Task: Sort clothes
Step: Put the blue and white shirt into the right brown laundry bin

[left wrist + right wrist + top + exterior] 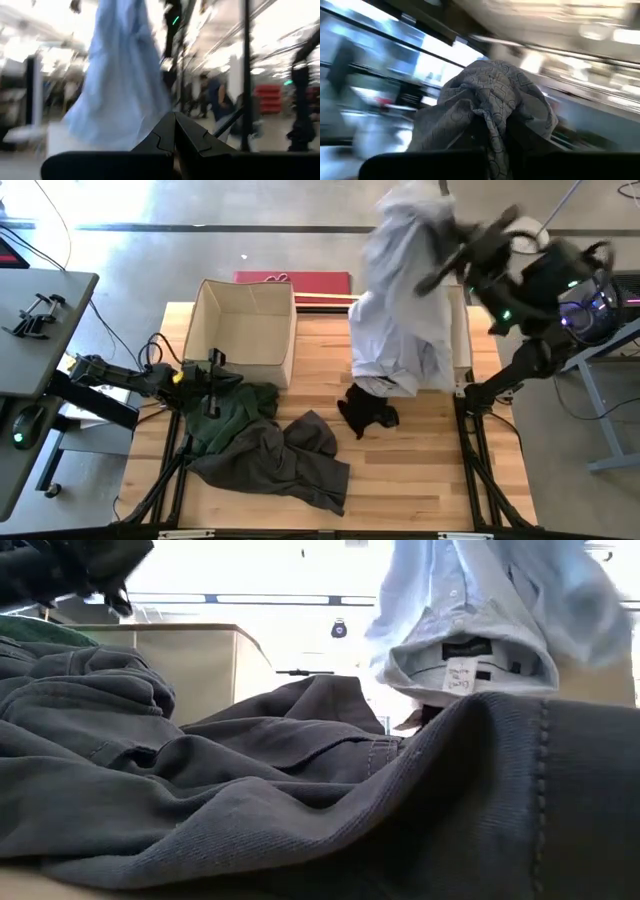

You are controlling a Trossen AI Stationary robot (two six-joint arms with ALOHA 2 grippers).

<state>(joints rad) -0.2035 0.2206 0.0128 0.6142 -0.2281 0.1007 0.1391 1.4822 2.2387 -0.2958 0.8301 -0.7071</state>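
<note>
Step in hand, as I judge it: one light garment is being carried to a box, dark ones still to sort. Landmark: the left box (pixel 245 325), beige, open-topped, at the far side of the table (pixel 420 480).

Left hand (pixel 213 376) is raised, just at the near-left corner of the left box, over the dark green garment (pixel 225 410); the wrist view shows its fingers (pixel 175 135) pressed together, gripping nothing. Arm is moving.

Left box: looks empty inside, only bare beige walls and floor show.

Near side of the left box, on the table: dark green garment, then the charcoal grey garment (pixel 285 455) touching it, spread toward the table's front edge. Further right of the box lies a small black garment (pixel 368 415).

Right of the left box: the white shirt (pixel 405 300) hangs high in the air, its collar end just above the small black garment. Right hand (pixel 485 132) is clamped on a bunch of patterned light fabric, which I take to be the shirt's lower part.

Right box (pixel 462 340): mostly hidden behind the shirt, only a strip of wall shows; contents cannot tell.

Next move probably calls for bringing the shirt over the right box and lowering before release, since the collar end could drape over the wall or drag the black piece.
</note>
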